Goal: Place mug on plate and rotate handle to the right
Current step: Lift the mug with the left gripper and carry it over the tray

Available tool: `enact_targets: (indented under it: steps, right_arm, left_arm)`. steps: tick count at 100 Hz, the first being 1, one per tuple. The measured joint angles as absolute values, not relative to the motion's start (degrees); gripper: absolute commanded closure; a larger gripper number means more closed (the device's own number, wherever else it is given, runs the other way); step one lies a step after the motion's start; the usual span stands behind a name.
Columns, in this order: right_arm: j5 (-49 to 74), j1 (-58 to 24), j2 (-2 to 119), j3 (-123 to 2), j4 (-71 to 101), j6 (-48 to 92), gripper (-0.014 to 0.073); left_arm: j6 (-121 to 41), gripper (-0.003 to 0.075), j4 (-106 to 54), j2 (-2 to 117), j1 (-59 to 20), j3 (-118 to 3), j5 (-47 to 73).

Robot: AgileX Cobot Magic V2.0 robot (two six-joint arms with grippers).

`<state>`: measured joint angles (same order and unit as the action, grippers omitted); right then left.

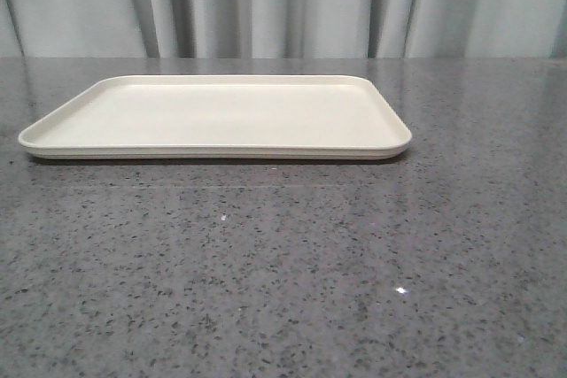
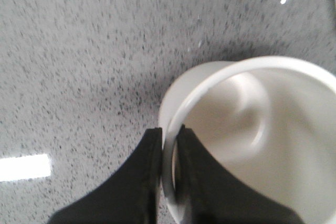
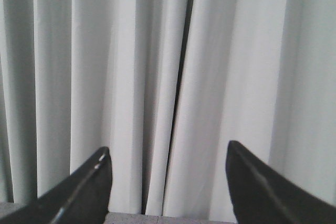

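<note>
**Mug pinched by the left claw, plate bare on the desk**

Grey speckled stone forms the desk (image 1: pixel 283 289), and pale pleated curtains (image 1: pixel 283 2) hang behind its far edge. From the front camera neither arm shows. The plate (image 1: pixel 217 117) lies flat on the desk, left of centre and toward the far side, about 11 o'clock from the middle of the desk; its long side runs across the view, its low rim shows all round, and nothing stands on it.

Seen from the left wrist, the left claw (image 2: pixel 169 169) is clamped on the mug (image 2: pixel 262 145): one black finger (image 2: pixel 134 182) presses the outside of the white wall, the other sits inside it, and the thin rim passes between them. This view looks down into the mug's white interior with the speckled desk beyond it. Whether the mug's base touches the desk cannot be told from here. The handle is not visible in any view, so its direction cannot be told. The mug does not appear in the front view.

Over on the right wrist camera, the right claw (image 3: pixel 168 182) has its two dark fingers well apart with nothing between them, and it faces the curtains.
</note>
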<state>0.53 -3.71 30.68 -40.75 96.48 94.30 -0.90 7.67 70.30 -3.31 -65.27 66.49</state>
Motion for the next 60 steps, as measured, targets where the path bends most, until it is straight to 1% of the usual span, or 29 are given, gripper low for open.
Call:
enact_targets:
  steps: [45,60]
  right_arm:
    - [0.8,-3.7,30.7,-40.7,96.5,94.3,0.0119]
    - [1.3,-3.7,30.7,-40.7,96.5,94.3,0.0119]
  left_arm:
    - [-6.2,0.074,0.0,69.6,-3.3,-81.5,69.9]
    - [-8.3,0.074,-3.5,71.7,-3.3,-87.4,72.1]
